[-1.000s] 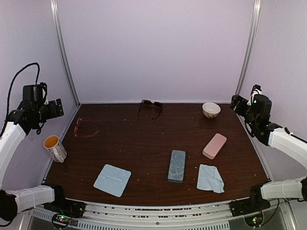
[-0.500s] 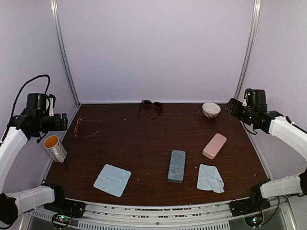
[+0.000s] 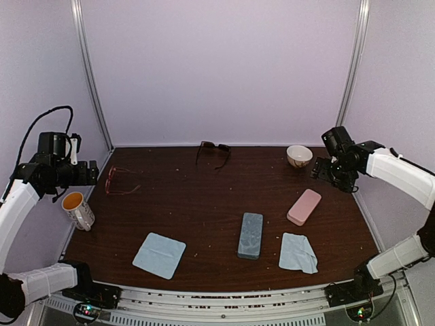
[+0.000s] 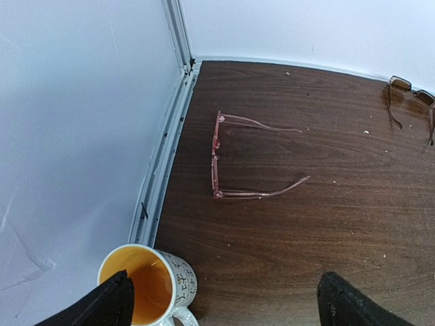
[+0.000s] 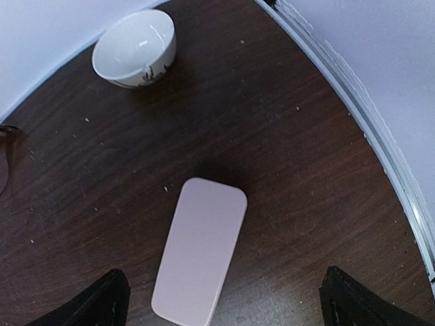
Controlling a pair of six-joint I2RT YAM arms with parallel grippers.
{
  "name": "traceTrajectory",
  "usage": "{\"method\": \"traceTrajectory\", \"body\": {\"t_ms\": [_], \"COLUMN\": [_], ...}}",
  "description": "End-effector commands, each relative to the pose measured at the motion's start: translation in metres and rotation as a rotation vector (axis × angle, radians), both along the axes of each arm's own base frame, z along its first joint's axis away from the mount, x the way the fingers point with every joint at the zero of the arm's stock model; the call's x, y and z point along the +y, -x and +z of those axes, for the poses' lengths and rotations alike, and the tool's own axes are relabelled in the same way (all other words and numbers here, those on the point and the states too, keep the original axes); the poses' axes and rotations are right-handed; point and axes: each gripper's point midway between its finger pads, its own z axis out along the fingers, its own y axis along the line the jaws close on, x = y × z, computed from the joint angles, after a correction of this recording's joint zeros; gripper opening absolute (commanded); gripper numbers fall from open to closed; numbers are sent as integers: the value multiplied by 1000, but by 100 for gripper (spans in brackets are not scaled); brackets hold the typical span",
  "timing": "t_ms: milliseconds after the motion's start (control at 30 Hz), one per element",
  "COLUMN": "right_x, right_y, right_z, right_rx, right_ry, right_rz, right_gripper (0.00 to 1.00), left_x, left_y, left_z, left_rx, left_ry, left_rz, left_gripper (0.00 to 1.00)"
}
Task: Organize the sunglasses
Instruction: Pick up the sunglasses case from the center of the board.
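The dark chunky sunglasses [image 3: 213, 151] lie at the back edge of the table, near the middle; the left wrist view shows them at its far right [image 4: 411, 92]. A thin reddish-brown wire pair [image 3: 121, 180] rests unfolded at the back left [image 4: 216, 156]. My left gripper [image 3: 85, 173] hangs open in the air to the left of the wire pair, its fingertips [image 4: 115, 302] wide apart with nothing between them. My right gripper [image 3: 325, 171] is open above the table's right side, over the pink case [image 5: 200, 248].
A grey-blue case [image 3: 250, 235] lies front centre, with the pink case [image 3: 304, 206] to its right. Light-blue cloths lie front left [image 3: 159, 255] and front right [image 3: 298, 252]. A mug [image 3: 78, 210] stands at the left edge and a white bowl [image 3: 299, 155] at the back right.
My right arm has swung in from the right wall and now reaches over the table near the pink case. The left arm dropped slightly, then held still. Nothing on the table moved.
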Motion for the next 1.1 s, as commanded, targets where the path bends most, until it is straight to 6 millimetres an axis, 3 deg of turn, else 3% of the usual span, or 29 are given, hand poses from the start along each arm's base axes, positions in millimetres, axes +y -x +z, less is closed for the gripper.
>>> {"method": "traceTrajectory", "body": {"t_ms": [0,267,500,733,1067], "right_x": [1,41,62,72,66], "right_y": [16,4,-9,-16,-11], "right_z": [-16,-53,-83,-109,-127], "right_rx": [120,223,289,353,404], "right_ry": [42,-46,-93,-94,-59], "right_rz": [-61,10,55,87,68], "right_gripper": [100,100,100,100,100], "left_x": [-3,-5,-6,-6,-6], "left_y": [-4,-3,-4,-4,-4], "left_z": [9,10,7,6,5], "left_rx": [-42,-45,-37,-32,-29], "left_ry": [-3,1,1,-1,-2], "left_rz": [-22,-35,-41,-42,-43], "left_gripper": [98,98,98,97,97]}}
